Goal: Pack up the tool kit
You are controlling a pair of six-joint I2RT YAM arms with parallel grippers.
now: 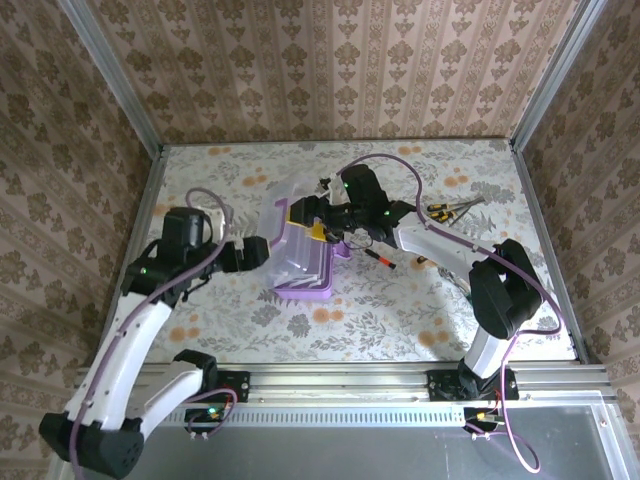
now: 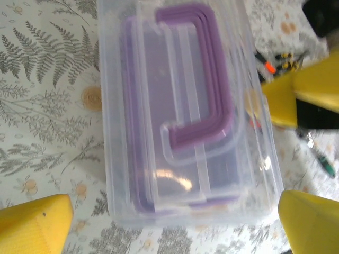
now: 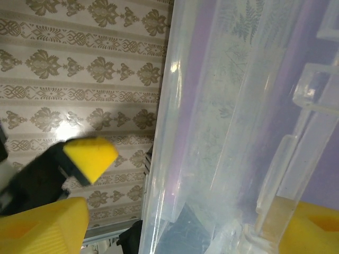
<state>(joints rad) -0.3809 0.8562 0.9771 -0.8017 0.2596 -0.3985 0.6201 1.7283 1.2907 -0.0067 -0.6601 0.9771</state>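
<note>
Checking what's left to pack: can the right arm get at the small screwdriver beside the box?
Probably yes: the screwdriver lies bare on the table close by the right gripper, nothing between them.

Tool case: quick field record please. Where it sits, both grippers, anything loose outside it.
case: clear tool case with purple handle, mid-table
left gripper: left gripper open, empty, in the air just left of the case
right gripper: right gripper open, case wall between its fingers
loose beside case: red-tipped screwdriver, just right of the case
loose farther out: tool cluster, farther right
lid: cannot tell if latched
</note>
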